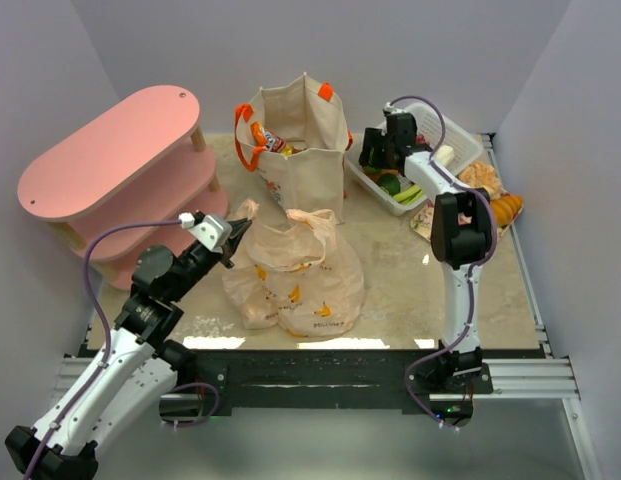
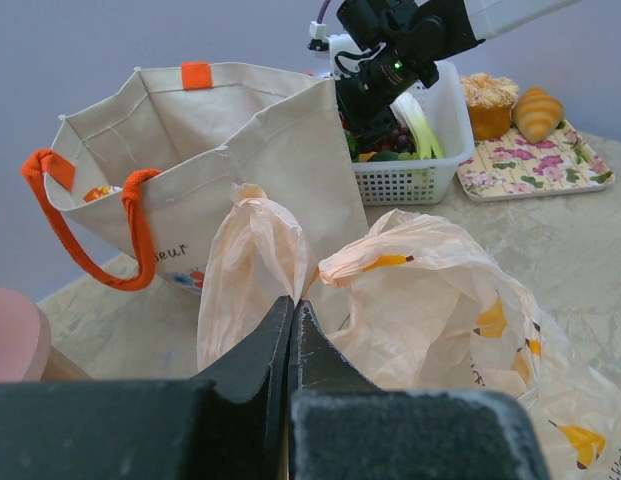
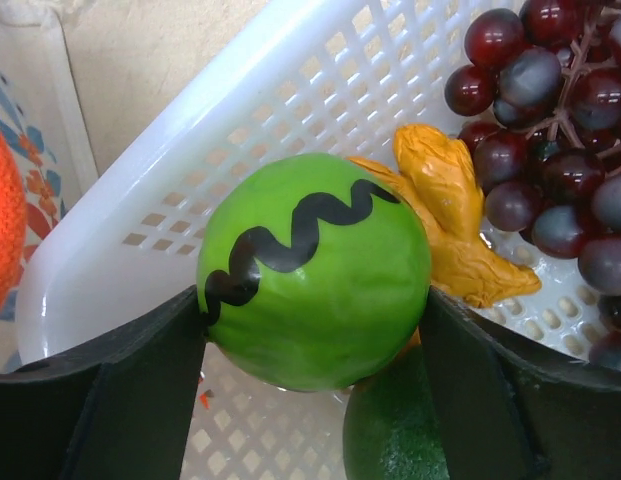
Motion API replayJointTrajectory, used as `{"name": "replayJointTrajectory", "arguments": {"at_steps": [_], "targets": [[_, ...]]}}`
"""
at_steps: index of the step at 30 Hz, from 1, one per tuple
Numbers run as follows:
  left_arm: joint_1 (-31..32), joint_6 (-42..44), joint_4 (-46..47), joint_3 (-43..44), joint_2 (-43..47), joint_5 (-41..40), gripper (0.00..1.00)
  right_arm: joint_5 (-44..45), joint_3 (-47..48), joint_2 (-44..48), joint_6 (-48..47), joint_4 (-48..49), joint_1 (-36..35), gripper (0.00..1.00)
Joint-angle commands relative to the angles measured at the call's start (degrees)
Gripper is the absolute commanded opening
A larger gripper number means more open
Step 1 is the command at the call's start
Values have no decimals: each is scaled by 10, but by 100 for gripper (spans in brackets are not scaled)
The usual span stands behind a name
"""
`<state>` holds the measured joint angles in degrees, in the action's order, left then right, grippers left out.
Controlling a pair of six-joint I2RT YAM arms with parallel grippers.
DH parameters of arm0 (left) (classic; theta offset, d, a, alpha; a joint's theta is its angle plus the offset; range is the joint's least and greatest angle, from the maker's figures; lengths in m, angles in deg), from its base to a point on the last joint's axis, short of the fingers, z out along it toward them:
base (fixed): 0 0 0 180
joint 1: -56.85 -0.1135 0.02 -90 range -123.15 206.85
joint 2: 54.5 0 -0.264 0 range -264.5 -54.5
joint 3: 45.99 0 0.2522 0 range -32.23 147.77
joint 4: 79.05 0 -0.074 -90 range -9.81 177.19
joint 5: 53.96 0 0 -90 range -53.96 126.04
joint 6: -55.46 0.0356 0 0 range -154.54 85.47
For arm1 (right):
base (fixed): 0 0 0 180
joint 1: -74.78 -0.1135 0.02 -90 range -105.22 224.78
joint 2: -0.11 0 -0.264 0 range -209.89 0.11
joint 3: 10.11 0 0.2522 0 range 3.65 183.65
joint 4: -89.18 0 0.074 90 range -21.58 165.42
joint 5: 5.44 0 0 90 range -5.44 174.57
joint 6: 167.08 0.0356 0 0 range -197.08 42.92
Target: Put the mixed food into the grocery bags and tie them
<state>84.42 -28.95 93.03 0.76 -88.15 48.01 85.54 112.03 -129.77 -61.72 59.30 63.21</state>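
A pink shelf (image 1: 110,170) stands at the left of the table (image 1: 390,300). Beside it, the left gripper (image 1: 233,236) has its jaws together at a raised handle of the peach plastic bag (image 1: 300,280), which lies crumpled mid-table; whether plastic is pinched is unclear. Behind stands the open canvas tote (image 1: 300,140). To the right, inside the white basket (image 3: 140,200), the right gripper (image 1: 380,165) has its jaws pressed against both sides of a green round vegetable (image 3: 315,270), next to dark grapes (image 3: 550,150).
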Motion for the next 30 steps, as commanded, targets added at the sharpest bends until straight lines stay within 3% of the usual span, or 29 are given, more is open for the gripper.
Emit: {"name": "replayJointTrajectory", "arguments": {"at_steps": [1, 3, 6, 13, 15, 16, 19, 23, 30], "targets": [[4, 7, 13, 8, 0, -4, 0, 8, 13, 18, -14, 38, 1, 67], [3, 7, 12, 9, 0, -5, 0, 15, -10, 58, -19, 50, 0, 52], [4, 7, 14, 8, 2, 1, 0, 45, -101, 154, -38, 74, -1, 42], [4, 11, 22, 10, 9, 31, 0, 33, -357, 514, -71, 136, -68, 35], [4, 13, 24, 8, 11, 35, 0, -10, -375, 560, -72, 118, -107, 35], [4, 12, 27, 7, 11, 44, 0, -79, -375, 579, -63, 96, -119, 35], [4, 7, 32, 5, 10, 64, 0, -177, -373, 581, -47, 67, -166, 34], [3, 7, 33, 4, 9, 71, 0, -241, -366, 542, -51, 50, -259, 32], [4, 7, 36, 1, 11, 70, 0, -264, -357, 472, -63, 22, -352, 31]]}}
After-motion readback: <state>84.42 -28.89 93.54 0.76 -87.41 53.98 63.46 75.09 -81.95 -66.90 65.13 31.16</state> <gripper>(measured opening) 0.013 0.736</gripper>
